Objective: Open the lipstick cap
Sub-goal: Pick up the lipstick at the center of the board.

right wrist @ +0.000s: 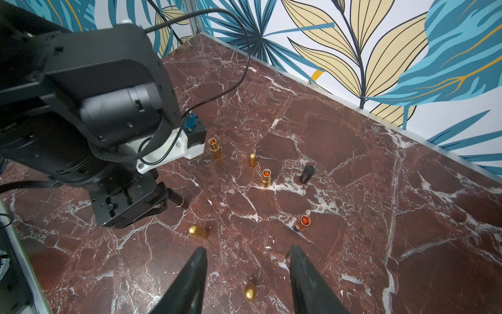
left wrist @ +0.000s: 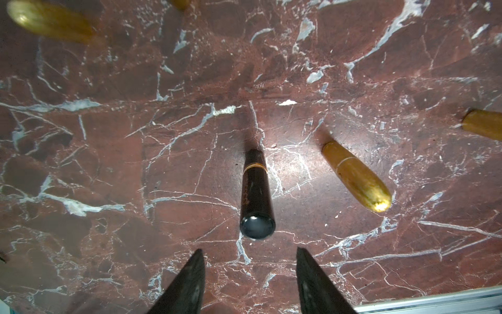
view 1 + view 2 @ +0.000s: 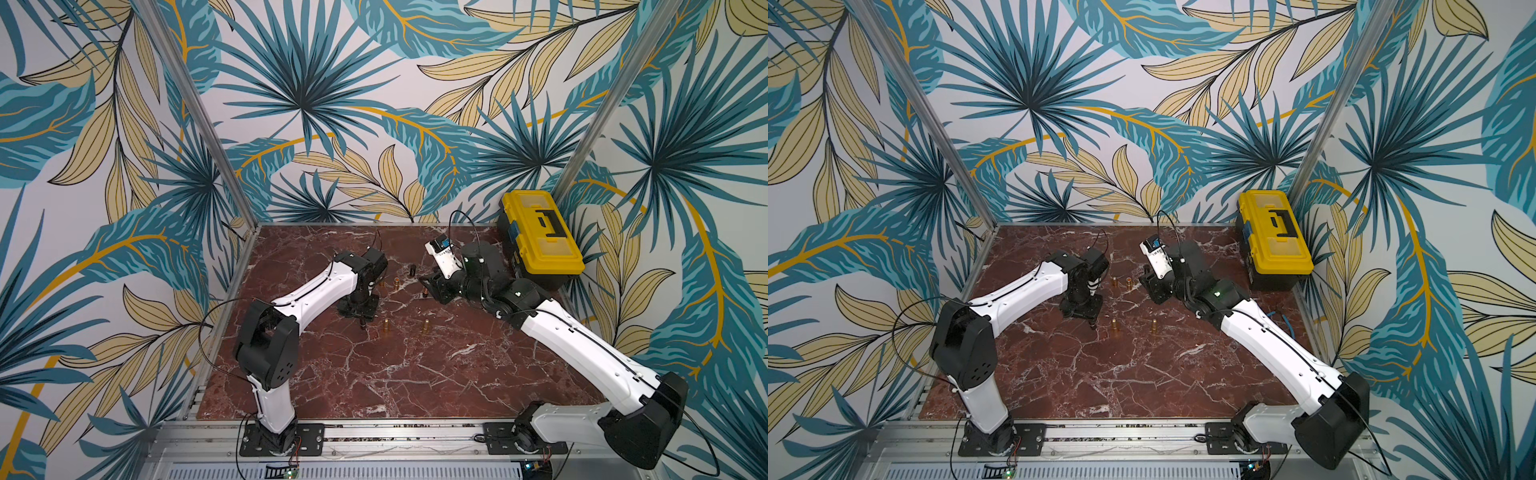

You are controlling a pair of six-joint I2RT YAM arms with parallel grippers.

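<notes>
We read the clock in the top views from the capped lipstick (image 3: pixel 363 323), which stands on the table (image 3: pixel 415 382) under the left gripper (image 2: pixel 250 252). At 3 o'clock stand a closed tube (image 3: pixel 386 327), near, and a second closed tube (image 3: pixel 425 327) beyond it. At 1 o'clock stand a third closed tube (image 3: pixel 384 284) and, just beside it, an open lipstick (image 3: pixel 396 283); behind these is a loose cap (image 3: pixel 412 270). At 2 o'clock another open lipstick (image 3: pixel 425 294) stands just beside the right gripper (image 1: pixel 247 252), and well beyond it the toolbox (image 3: pixel 540 241) fills the table's far corner.
</notes>
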